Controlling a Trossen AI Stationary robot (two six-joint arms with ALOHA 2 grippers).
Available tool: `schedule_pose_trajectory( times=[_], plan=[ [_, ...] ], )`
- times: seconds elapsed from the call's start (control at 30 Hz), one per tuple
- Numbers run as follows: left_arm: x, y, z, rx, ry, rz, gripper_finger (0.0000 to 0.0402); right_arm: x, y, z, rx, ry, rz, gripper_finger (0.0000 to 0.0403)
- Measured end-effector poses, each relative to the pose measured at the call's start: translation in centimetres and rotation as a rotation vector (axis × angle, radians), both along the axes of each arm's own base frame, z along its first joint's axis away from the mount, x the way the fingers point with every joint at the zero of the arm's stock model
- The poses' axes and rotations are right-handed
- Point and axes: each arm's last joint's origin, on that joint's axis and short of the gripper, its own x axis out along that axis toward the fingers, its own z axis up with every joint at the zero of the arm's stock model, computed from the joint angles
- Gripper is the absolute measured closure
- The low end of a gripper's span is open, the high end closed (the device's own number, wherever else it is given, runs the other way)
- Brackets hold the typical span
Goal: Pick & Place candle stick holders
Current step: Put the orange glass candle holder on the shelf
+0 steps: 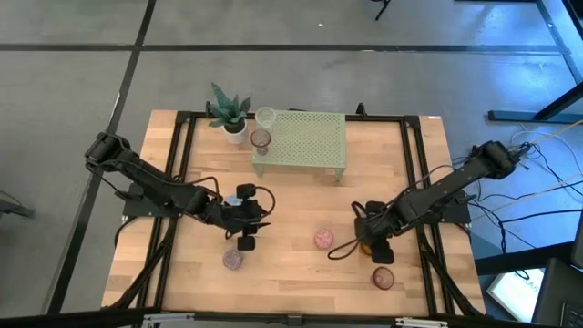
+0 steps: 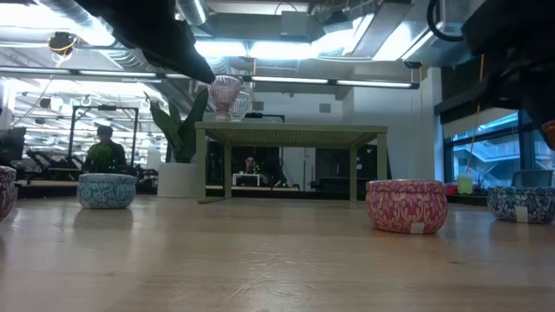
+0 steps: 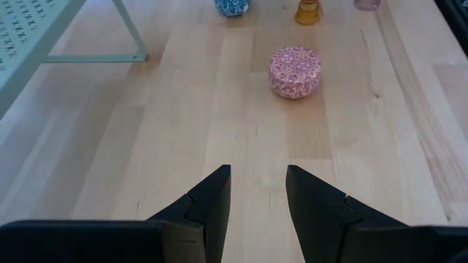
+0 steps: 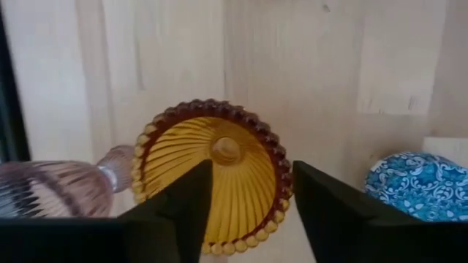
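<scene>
An amber ribbed candle stick holder (image 4: 219, 164) stands on the table under my right gripper (image 4: 252, 190). The gripper points down at it, with its fingers apart over the holder's near rim. A blue patterned holder (image 4: 417, 183) and a pink ribbed one (image 4: 58, 186) flank it. A pink patterned holder (image 1: 323, 239) sits mid-table, ahead of my left gripper (image 3: 257, 190), which is open and holds nothing. Two mauve holders (image 1: 233, 260) (image 1: 383, 277) stand near the front edge. A clear holder (image 1: 265, 117) and a pinkish one (image 1: 260, 139) stand on the green stand (image 1: 305, 141). My right gripper comes at the amber holder from above, pointing steeply down. Its left-hand finger (image 4: 183, 212) covers part of the beaded rim (image 4: 241, 245), and the other finger stands just outside the rim. I cannot tell whether either finger touches the glass.
A potted spiky plant (image 1: 228, 111) stands at the stand's far left corner. A second blue holder (image 2: 106, 191) sits on the table on the left arm's side. Bare wood lies between the pink patterned holder and the stand. A person (image 2: 104, 143) shows far behind the table.
</scene>
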Motion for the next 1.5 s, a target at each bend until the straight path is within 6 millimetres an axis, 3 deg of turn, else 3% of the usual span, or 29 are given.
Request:
schedule_pose_trajectory(
  times=[0.47, 0.7, 0.9, 1.07, 1.27, 1.5],
  plan=[
    [-0.2, -0.1, -0.2, 0.002, 0.035, -0.018, 0.0272, 0.1, 0.0, -0.5, -0.015, 0.048, 0.001, 0.0373],
    [-0.3, 0.0, -0.3, 0.008, 0.05, -0.019, 0.0272, 0.7, -0.8, 0.0, 0.028, 0.087, -0.118, 0.0381],
    [-0.4, 0.0, -0.4, 0.02, 0.055, -0.026, 0.0272, 2.6, -1.6, 3.1, 0.097, 0.027, -0.149, 0.0376],
    [-0.4, 0.0, -0.4, 0.051, 0.06, -0.051, 0.0272, 4.5, -3.3, 7.3, 0.093, -0.101, -0.154, 0.0374],
    [-0.4, 0.0, -0.4, 0.048, 0.061, -0.055, 0.0272, 6.4, -7.5, 12.5, 0.054, -0.273, -0.291, 0.0372],
    [-0.4, 0.0, -0.4, 0.062, 0.063, -0.06, 0.0272, 7.8, -14.1, 17.2, 0.064, -0.411, -0.603, 0.0372]
  ],
)
